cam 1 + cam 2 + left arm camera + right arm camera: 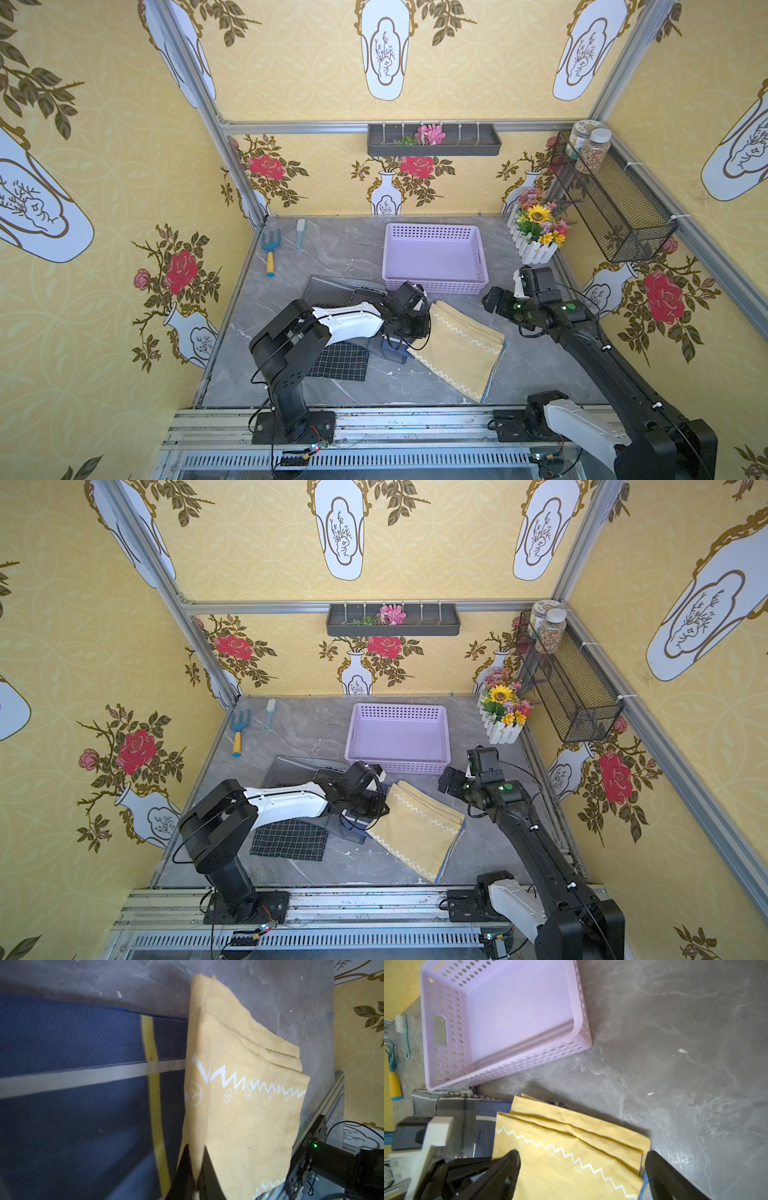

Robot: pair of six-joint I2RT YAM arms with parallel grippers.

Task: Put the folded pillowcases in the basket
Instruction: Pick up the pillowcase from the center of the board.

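Tightly, left claw (196,1147) pinches the pillowcase (249,1115); right claw (582,1155) gapes wide.

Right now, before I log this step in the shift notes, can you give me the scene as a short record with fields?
pillowcase: yellow, folded, on the table near the basket, partly over a blue cloth
basket: lilac, nothing in it
left gripper: shut on the pillowcase's edge
right gripper: open, above the pillowcase, holding nothing
task state: pillowcase not yet in the basket
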